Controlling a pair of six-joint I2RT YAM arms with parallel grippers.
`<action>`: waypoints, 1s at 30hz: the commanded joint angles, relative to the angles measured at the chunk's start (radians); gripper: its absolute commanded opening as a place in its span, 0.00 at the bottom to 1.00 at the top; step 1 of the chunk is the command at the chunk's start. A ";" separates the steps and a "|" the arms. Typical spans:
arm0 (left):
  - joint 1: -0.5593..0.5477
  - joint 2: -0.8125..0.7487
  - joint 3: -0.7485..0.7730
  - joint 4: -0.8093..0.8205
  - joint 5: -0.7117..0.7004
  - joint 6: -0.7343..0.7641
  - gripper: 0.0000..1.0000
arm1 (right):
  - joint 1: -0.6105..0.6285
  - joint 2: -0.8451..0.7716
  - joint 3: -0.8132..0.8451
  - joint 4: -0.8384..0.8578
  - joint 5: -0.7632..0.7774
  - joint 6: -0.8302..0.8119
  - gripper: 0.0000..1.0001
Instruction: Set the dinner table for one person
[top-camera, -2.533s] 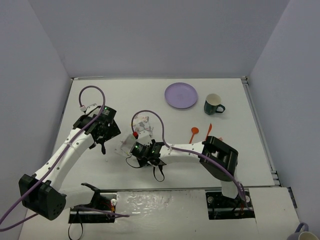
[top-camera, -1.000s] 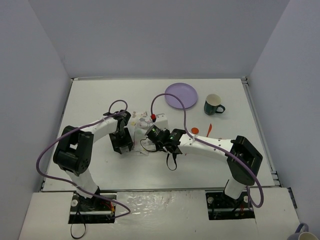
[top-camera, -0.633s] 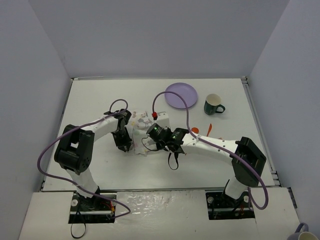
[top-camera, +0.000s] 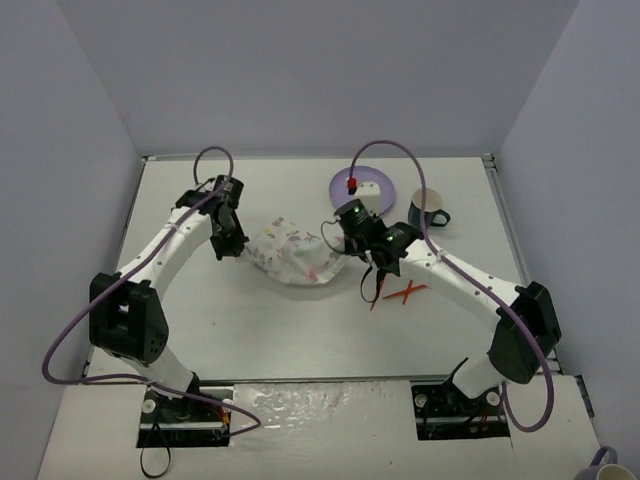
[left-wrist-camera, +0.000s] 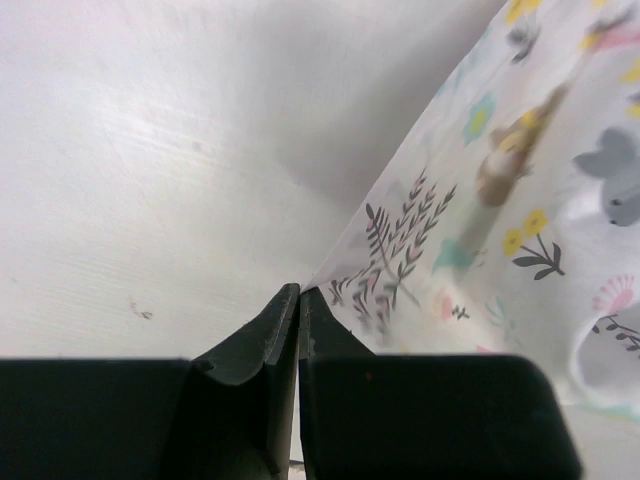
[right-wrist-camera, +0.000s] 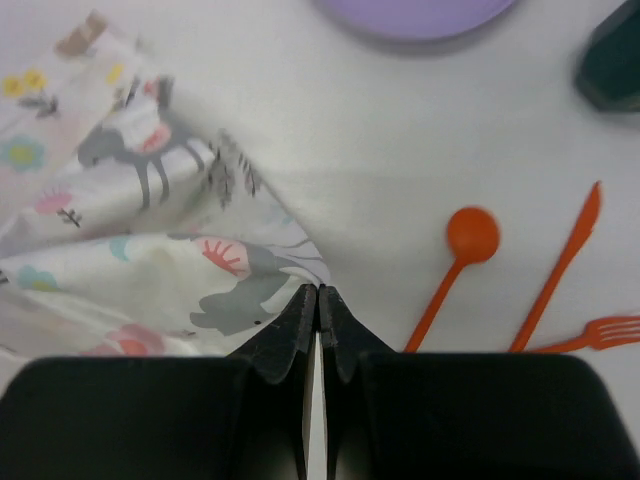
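Note:
A white placemat (top-camera: 290, 258) printed with deer and leaves hangs between my two grippers above the dinner table (top-camera: 300, 335), sagging in the middle. My left gripper (top-camera: 237, 249) is shut on its left corner, and the left wrist view has that gripper (left-wrist-camera: 298, 292) pinching the placemat (left-wrist-camera: 470, 200) at the very edge. My right gripper (top-camera: 335, 256) is shut on the right corner. The right wrist view shows that gripper (right-wrist-camera: 318, 290) with the placemat (right-wrist-camera: 150, 230) caught at its tips.
A purple plate (top-camera: 372, 184) lies at the back, partly behind the right arm, with a dark green mug (top-camera: 428, 208) to its right. An orange spoon (right-wrist-camera: 470, 235), knife (right-wrist-camera: 565, 265) and fork (right-wrist-camera: 600, 330) lie right of the placemat, under the right arm.
The left gripper closed on the placemat's corner. Both arms then rose and moved apart toward the back, spreading the bunched placemat between them.

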 joint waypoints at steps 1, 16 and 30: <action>0.058 0.005 0.218 -0.148 -0.061 0.087 0.00 | -0.137 -0.011 0.110 0.009 -0.041 -0.070 0.00; 0.248 0.167 0.618 -0.267 0.047 0.192 0.00 | -0.321 0.210 0.463 0.015 -0.155 -0.113 0.00; 0.262 0.134 0.565 -0.280 0.027 0.227 0.00 | -0.340 0.194 0.384 0.014 -0.317 -0.079 0.00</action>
